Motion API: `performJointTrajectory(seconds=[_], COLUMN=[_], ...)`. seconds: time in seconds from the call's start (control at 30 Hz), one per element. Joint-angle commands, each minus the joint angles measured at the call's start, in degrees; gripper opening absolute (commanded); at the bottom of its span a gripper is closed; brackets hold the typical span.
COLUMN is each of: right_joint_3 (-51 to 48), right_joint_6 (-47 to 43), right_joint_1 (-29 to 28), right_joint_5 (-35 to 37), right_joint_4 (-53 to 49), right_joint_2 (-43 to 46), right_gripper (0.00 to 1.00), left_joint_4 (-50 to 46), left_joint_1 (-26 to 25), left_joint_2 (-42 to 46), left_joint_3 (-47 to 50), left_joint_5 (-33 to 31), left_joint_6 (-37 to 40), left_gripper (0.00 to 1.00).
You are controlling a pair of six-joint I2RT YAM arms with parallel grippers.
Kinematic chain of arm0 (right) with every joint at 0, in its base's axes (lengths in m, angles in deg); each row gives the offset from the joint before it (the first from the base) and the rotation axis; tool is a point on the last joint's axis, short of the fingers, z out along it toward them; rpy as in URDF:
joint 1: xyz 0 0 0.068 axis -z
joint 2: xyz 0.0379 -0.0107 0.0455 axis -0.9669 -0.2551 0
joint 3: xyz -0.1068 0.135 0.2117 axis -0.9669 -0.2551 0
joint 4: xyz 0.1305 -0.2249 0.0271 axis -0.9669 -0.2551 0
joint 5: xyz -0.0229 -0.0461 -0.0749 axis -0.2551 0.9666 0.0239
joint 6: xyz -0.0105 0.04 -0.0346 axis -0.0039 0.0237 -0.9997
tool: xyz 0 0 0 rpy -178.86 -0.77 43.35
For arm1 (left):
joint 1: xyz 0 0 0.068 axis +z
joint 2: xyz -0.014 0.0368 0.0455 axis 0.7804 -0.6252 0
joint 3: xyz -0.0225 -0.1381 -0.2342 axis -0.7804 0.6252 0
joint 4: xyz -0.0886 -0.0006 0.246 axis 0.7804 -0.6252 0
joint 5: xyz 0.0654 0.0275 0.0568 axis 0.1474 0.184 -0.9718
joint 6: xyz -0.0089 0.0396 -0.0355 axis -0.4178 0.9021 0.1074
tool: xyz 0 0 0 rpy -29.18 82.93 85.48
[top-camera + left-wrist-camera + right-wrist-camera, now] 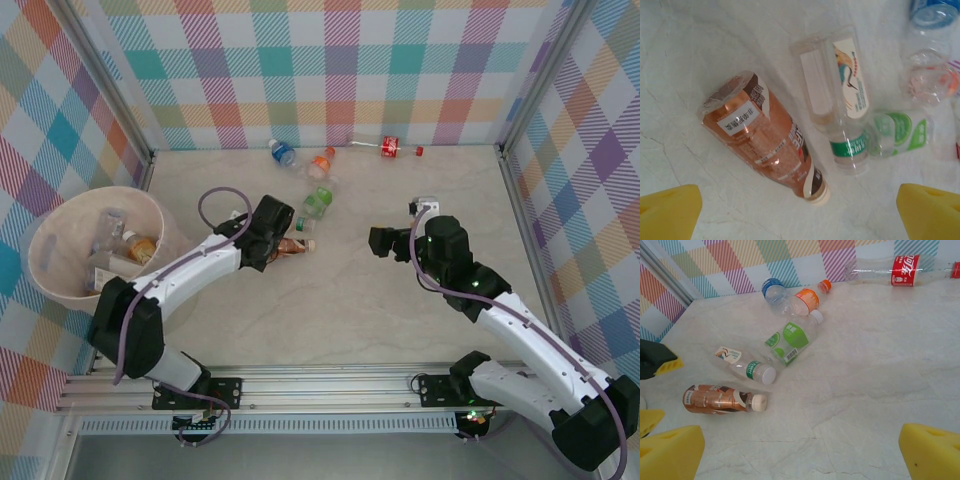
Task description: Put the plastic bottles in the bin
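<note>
Left hand (800,212) fingers apart, empty, over the copper bottle (765,142) lying mid-desk (350,310). Right hand (381,241) apart, empty, further right. Other bottles (790,342) lie beyond, toward far wall. Bin (172,232) at left, several bottles inside.

Your left arm (190,265) and right arm (525,335) share one build: smooth white link shells set between bulky black joint housings, each rising from a black base bracket (195,392). A thin mauve cable (215,200) runs along each arm and stands off in a loop near the wrist. In the wrist views you see the finger pads (670,212) as blocky wedges of bright yellow foam. A small green light (470,412) glows at the right arm's base.
</note>
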Motion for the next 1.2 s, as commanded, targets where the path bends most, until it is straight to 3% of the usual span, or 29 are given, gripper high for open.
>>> performJointTrajectory(seconds=[0.0, 0.33, 0.63, 1.03, 1.1, 1.17], right_joint_3=[0.1, 0.6, 0.9, 0.5, 0.5, 0.2], right_joint_6=[-1.4, -1.9, -2.6, -2.9, -3.7, -6.1], right_joint_1=[0.3, 0.3, 0.3, 0.4, 0.3, 0.3], right_joint_5=[-0.2, 1.1, 1.8, 2.1, -0.4, -8.6], right_joint_4=[-1.0, -2.8, -4.5, -4.3, -3.5, -1.1], right_joint_2=[0.8, 1.3, 1.9, 2.4, 2.6, 3.2], right_gripper=[1.0, 1.0, 1.0, 1.0, 1.0, 1.0], left_joint_4=[1.6, 8.4, 16.8, 22.9, 21.0, 18.7], left_joint_1=[1.2, 4.1, 4.6, 6.6, 6.5, 6.5], left_joint_2=[-3.7, -11.5, -14.7, -14.0, -12.8, -11.3], left_joint_3=[0.0, 2.3, 5.1, 6.2, 4.8, 3.5], left_joint_5=[1.4, 5.4, 3.1, 6.1, 5.9, 5.5], left_joint_6=[-5.0, -7.6, -8.0, 7.3, 10.9, 14.6], left_gripper=[1.0, 0.99, 0.82, 0.6, 0.57, 0.56])
